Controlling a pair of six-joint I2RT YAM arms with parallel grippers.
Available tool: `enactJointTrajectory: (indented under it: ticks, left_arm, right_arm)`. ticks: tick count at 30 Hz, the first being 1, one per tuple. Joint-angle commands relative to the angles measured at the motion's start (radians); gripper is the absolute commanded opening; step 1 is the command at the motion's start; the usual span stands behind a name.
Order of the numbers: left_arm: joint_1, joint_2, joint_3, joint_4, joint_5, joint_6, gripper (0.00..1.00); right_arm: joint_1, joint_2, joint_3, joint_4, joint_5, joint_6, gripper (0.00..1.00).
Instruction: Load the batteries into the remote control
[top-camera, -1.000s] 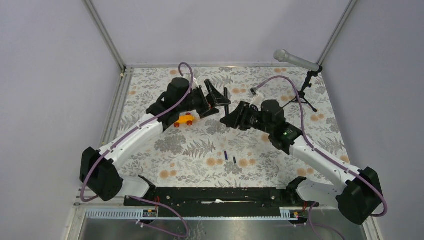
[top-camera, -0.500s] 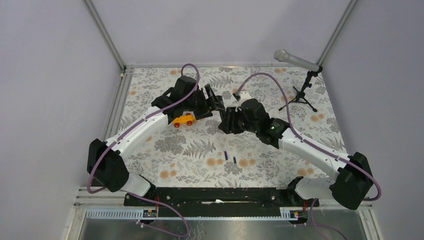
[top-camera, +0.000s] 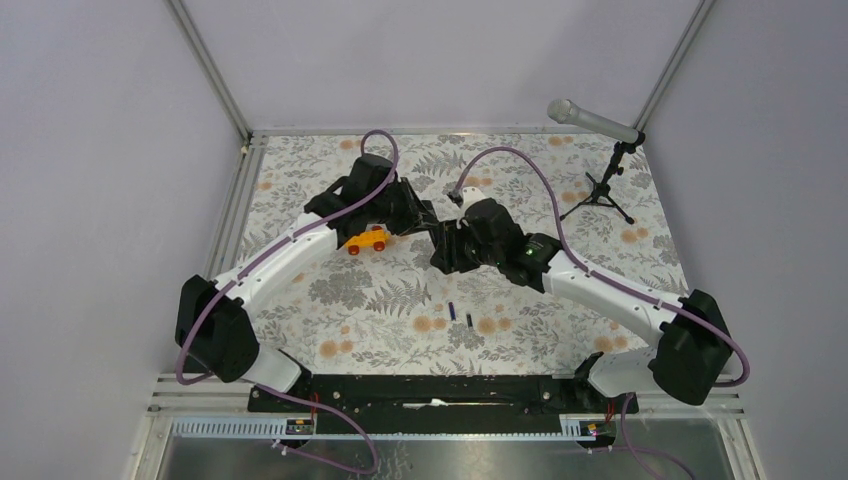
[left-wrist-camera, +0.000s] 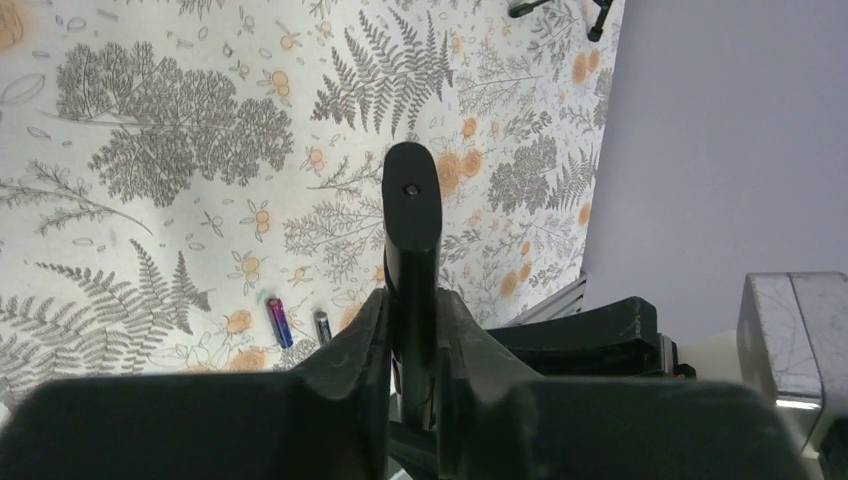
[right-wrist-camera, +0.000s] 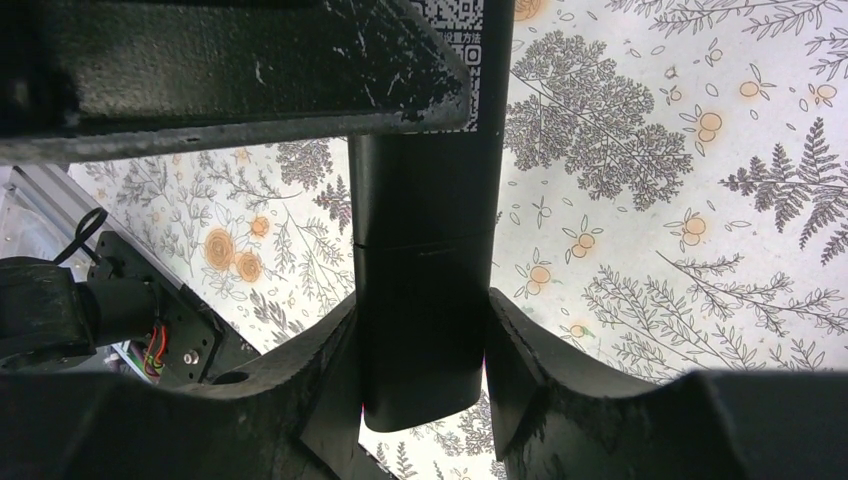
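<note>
The remote control (top-camera: 436, 229) is a slim black bar held in the air over the middle of the table, between both grippers. My left gripper (left-wrist-camera: 412, 310) is shut on its flat faces, and the remote (left-wrist-camera: 411, 215) sticks out beyond the fingers. My right gripper (right-wrist-camera: 422, 340) is shut across the flat width of the remote (right-wrist-camera: 425, 270), near its rounded end. In the top view the left gripper (top-camera: 422, 220) and right gripper (top-camera: 445, 247) meet there. Two batteries lie on the table below, one purplish-blue (top-camera: 452, 311) (left-wrist-camera: 279, 322) and one darker (top-camera: 469, 320) (left-wrist-camera: 322, 326).
An orange toy car (top-camera: 367, 240) sits on the floral mat under the left arm. A microphone (top-camera: 592, 120) on a small black tripod (top-camera: 604, 192) stands at the back right. The black base rail (top-camera: 430, 390) runs along the near edge.
The right arm has carried the remote leftward and lower toward the left gripper. The left gripper, wide open a second ago, has closed on the remote.
</note>
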Motion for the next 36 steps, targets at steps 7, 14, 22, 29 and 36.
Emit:
enactJointTrajectory:
  ticks: [7, 14, 22, 29, 36]
  left_arm:
    - [0.078, -0.009, -0.028, 0.118, 0.112, 0.054, 0.00]
    - [0.200, -0.113, -0.084, 0.262, 0.331, 0.093, 0.00]
    - [0.240, -0.215, -0.231, 0.672, 0.515, -0.184, 0.00]
    - [0.242, -0.271, -0.251, 0.725, 0.486, -0.250, 0.00]
    - [0.241, -0.310, -0.270, 0.758, 0.476, -0.305, 0.00]
  right_arm:
    - [0.006, -0.034, 0.033, 0.038, -0.021, 0.104, 0.87]
    - [-0.028, -0.264, -0.164, 0.322, -0.091, 0.448, 1.00]
    - [-0.028, -0.330, -0.232, 0.472, -0.051, 0.744, 0.99]
    - [-0.027, -0.283, -0.211, 0.544, -0.049, 0.787, 0.99]
    - [-0.028, -0.227, -0.255, 0.834, -0.046, 0.863, 0.82]
